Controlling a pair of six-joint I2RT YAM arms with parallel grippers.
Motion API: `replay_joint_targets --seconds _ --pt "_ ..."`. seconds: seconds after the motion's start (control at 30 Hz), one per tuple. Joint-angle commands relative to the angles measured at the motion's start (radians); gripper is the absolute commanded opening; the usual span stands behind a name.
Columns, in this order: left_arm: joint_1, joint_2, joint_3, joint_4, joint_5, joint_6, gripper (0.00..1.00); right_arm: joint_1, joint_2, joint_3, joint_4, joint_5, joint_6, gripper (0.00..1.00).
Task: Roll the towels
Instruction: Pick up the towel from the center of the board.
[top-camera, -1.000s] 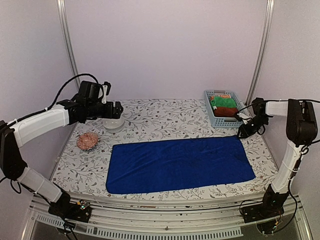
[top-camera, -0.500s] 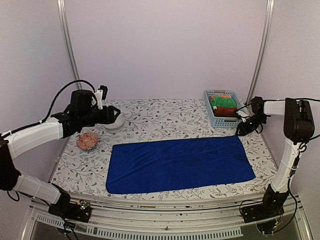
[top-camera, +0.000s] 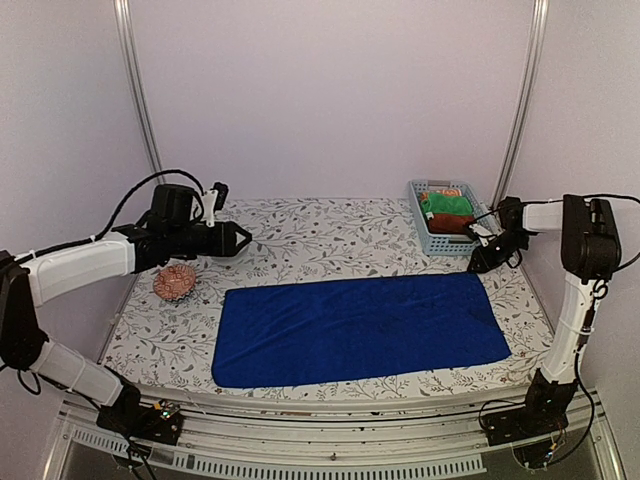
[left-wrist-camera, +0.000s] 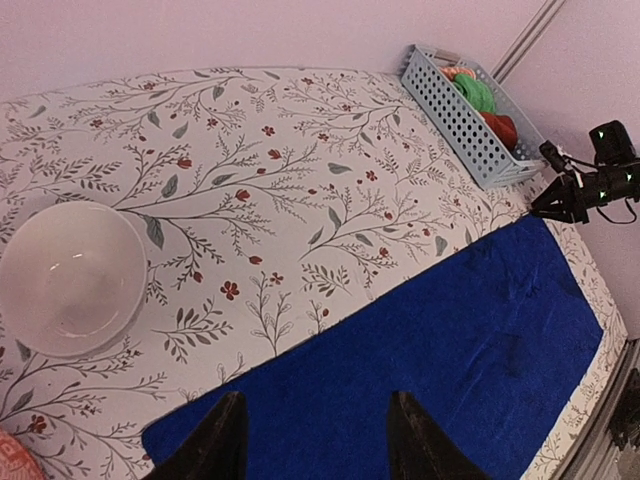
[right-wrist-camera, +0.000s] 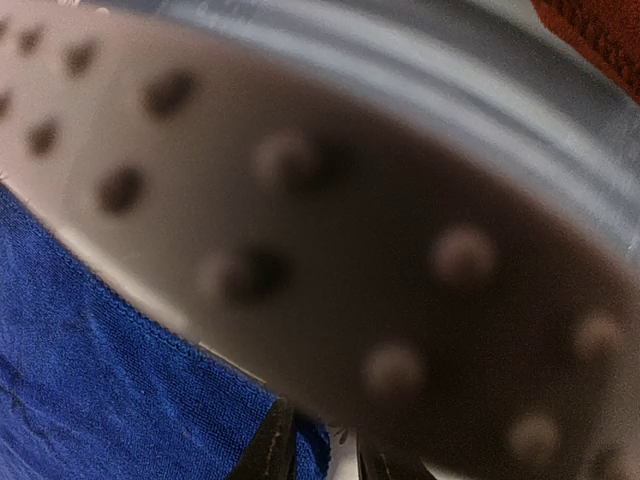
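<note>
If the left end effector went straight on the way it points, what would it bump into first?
Probably the blue towel, near its far left corner; depth is unclear.

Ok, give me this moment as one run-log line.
blue towel: flat, unrolled | red towel: in basket | left hand: open, above table, empty | right hand: slightly open, empty, by basket

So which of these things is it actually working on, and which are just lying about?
For the job: blue towel, spread flat; dark red towel, in the basket.
Just lying about: white bowl; orange patterned bundle; green cloth; the basket itself.
</note>
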Motion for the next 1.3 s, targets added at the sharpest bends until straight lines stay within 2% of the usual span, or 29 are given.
replay_joint_targets --seconds 0.0,0.1,0.23,0.3,0.5,0.73,0.9,0.97,1.17,1.27 --pt "0.014 0.022 0.013 -0.012 0.023 -0.007 0.50 -0.001 0.035 0.027 0.001 -0.034 -0.005 0.21" --pt "0.013 0.029 0.009 -0.012 0.019 -0.007 0.50 -0.001 0.039 0.027 -0.003 -0.034 -0.008 0.20" --pt "0.016 0.051 0.004 -0.016 0.019 -0.003 0.50 -0.001 0.045 0.033 -0.020 -0.049 -0.013 0.06" --pt "0.027 0.072 -0.003 -0.017 0.030 -0.007 0.51 -0.001 0.036 0.037 -0.027 -0.047 -0.017 0.03" --pt "0.082 0.164 -0.007 -0.050 0.102 -0.043 0.53 -0.007 -0.002 0.057 -0.023 -0.013 -0.002 0.03" --pt "0.124 0.245 0.030 -0.107 0.086 -0.025 0.50 -0.020 -0.005 0.079 -0.003 0.043 0.019 0.03" --pt "0.141 0.306 0.080 -0.163 0.068 0.007 0.45 -0.020 0.000 0.082 -0.004 0.019 0.027 0.03" --pt "0.154 0.326 0.087 -0.175 0.071 0.018 0.39 -0.020 -0.001 0.080 -0.005 0.018 0.027 0.03" --pt "0.202 0.398 0.117 -0.239 0.104 0.036 0.35 -0.020 0.003 0.079 -0.009 0.007 0.027 0.03" --pt "0.211 0.431 0.142 -0.288 0.083 0.052 0.30 -0.020 0.000 0.080 -0.012 0.005 0.028 0.03"
